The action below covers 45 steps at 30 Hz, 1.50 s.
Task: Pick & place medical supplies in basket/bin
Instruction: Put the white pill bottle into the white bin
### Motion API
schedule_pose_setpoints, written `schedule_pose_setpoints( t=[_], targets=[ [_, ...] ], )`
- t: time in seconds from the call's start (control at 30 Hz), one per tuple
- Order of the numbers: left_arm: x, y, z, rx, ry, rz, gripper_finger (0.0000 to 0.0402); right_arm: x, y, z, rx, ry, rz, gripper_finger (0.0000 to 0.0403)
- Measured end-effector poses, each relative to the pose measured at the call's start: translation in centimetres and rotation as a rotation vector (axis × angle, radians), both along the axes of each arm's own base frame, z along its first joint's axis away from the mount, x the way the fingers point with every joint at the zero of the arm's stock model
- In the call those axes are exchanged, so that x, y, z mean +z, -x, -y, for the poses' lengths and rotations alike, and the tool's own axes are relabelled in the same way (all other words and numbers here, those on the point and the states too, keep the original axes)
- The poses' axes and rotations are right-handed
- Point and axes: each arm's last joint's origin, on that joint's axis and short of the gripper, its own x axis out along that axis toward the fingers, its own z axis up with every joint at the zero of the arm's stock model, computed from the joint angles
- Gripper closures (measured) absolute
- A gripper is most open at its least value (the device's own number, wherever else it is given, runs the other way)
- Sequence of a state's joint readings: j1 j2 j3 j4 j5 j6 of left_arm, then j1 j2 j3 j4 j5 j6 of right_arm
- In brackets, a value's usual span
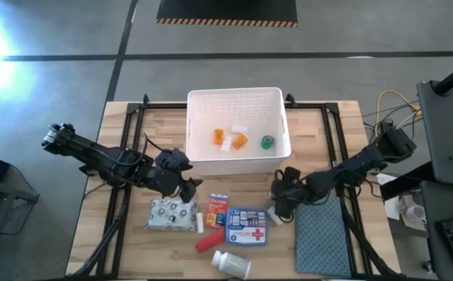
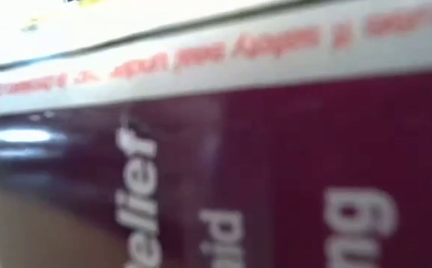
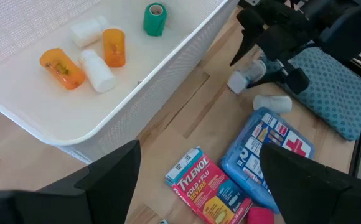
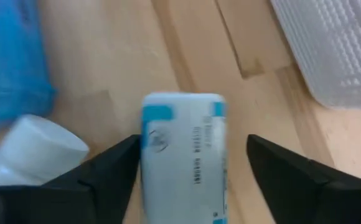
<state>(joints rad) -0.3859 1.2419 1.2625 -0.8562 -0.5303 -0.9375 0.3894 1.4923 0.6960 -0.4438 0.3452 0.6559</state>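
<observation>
I have the right pincer (image 4: 193, 180) low over the table (image 1: 344, 133), just off the bin's (image 1: 203, 160) 5 o'clock corner, and a small white bottle with a blue label (image 4: 183, 155) lies between its fingers. Its long axis runs straight out ahead of the pincer, in line with the fingers, so the jaws straddle its width. They stand part open, with a gap showing only on the right side of the bottle, so I judge nothing is gripped yet. A second white bottle (image 4: 34, 155) lies just beside it, close enough to be nudged as the jaws close.

The left pincer (image 3: 196, 180) hovers wide open and empty at the bin's 7 o'clock corner, near the red-blue box (image 3: 208, 186) and the blue red-cross pouch (image 3: 267, 152). It is the nearer arm for the grey patterned pack (image 1: 172, 215).

Already in the bin: two orange vials (image 3: 62, 65), white bottles (image 3: 98, 70) and the green tape roll (image 3: 155, 18). On the table at the bin's 6 o'clock lie the red tube (image 1: 208, 242) and a larger white pill bottle (image 1: 233, 263).

Both wrist views show how the bottle sits between the fingers. From above it is hidden under the pincer. The left wrist view shows both small bottles below the right arm. The low view is blocked by a dark red package with white lettering (image 2: 275, 171) right against the lens
</observation>
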Motion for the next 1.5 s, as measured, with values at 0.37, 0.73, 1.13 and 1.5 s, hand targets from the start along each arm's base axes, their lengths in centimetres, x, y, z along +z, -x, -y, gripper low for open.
schedule_pose_setpoints(
  t=[0.37,0.73,1.13,1.5],
  targets=[
    [0.0,0.0,0.0,-0.001,-0.002,-0.001,0.0096,2.4,0.9,0.1,-0.064,-0.141,-0.073,0.0271],
    [0.0,0.0,0.0,-0.001,-0.002,-0.001,0.0096,20.0,4.0,1.7,-0.142,-0.14,0.544,0.0256],
    [0.0,0.0,0.0,-0.002,-0.003,-0.001,0.0096,22.4,1.4,10.8,-0.331,0.13,0.61,0.0182],
    [-0.1,0.3,1.3,-0.054,0.083,-0.009,0.0096,27.0,-0.1,10.9,-0.12,0.26,0.507,0.0099]
  ],
)
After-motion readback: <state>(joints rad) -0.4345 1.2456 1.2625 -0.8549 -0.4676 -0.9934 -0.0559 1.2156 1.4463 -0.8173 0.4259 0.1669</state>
